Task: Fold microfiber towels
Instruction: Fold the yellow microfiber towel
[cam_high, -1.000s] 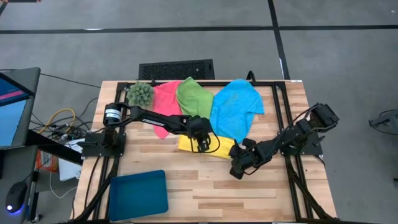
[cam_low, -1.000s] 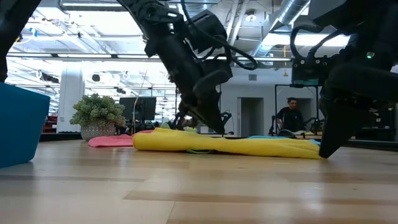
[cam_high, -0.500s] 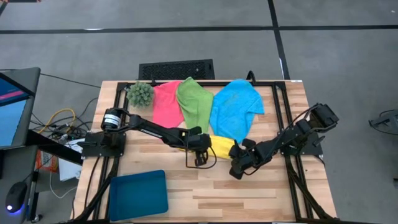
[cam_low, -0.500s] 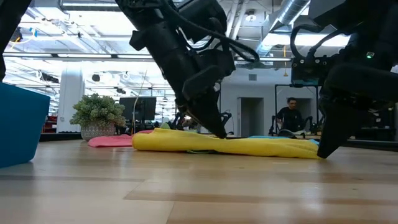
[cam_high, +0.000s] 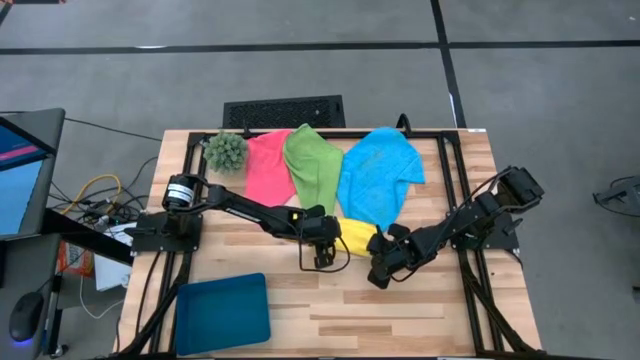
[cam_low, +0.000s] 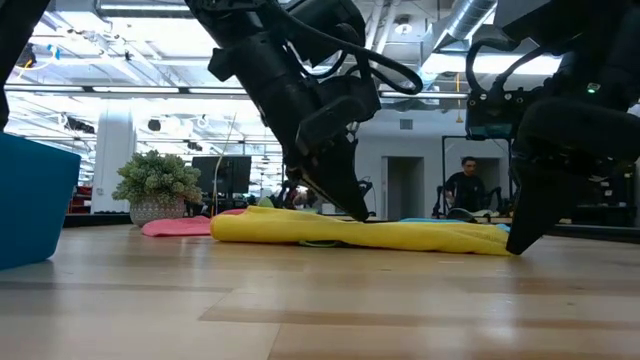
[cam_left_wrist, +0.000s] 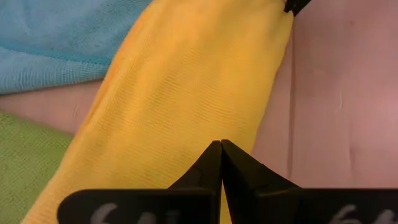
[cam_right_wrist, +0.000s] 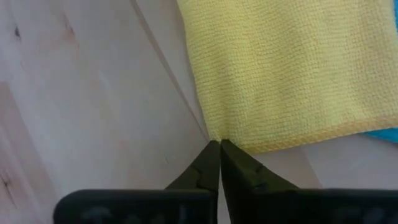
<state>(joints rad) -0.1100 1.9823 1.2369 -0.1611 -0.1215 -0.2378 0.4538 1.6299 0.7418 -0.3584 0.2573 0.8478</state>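
The yellow towel lies on the table as a long flat strip, between my two grippers. My left gripper is shut on it near its left part. My right gripper is shut at its near right corner. The pink towel, the green towel and the bright blue towel lie spread out at the far side, overlapping one another. The blue towel's near edge lies under the yellow one. My left gripper has its shut fingertips on the yellow towel's top surface, slanting down from the table's left. How many layers are between them cannot be told. The towel lies flat on the table. My right gripper has its shut fingertips at the towel's near right corner, slanting down from the right. The corner lies on the table.
A spiky green ball plant stands at the far left. A dark teal-blue tray lies at the near left. Bare wood lies near the front edge. A person shows in the room behind the table.
My left gripper has gone toward the table's near edge, staying low on the yellow towel with its fingers shut. The towel's left part, which showed beside the gripper in the high view, is now hidden under the arm. My right gripper has kept still.
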